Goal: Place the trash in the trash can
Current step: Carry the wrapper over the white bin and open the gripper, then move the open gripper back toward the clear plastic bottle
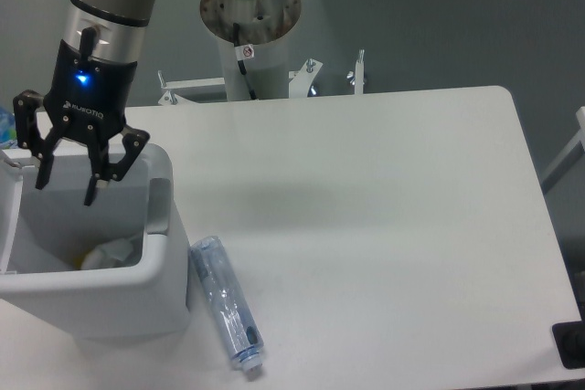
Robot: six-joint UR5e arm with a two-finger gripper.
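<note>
End effector (66, 182) marked ROBOTIQ, fingers spread apart and empty above trash can (137, 294) at nine o'clock, white wrapper (114, 253) seen inside, bottle (227, 303) laid on tabletop (384, 226) beside the can, label unreadable

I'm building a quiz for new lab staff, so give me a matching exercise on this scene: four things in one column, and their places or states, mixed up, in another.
Things:
1. gripper
2. wrapper
3. bottle
4. trash can

Places or states:
A. lying on the table beside the trash can
B. open and empty, above the trash can
C. at the table's left front corner
D. down inside the trash can

Pairs: 1-B, 2-D, 3-A, 4-C
</note>
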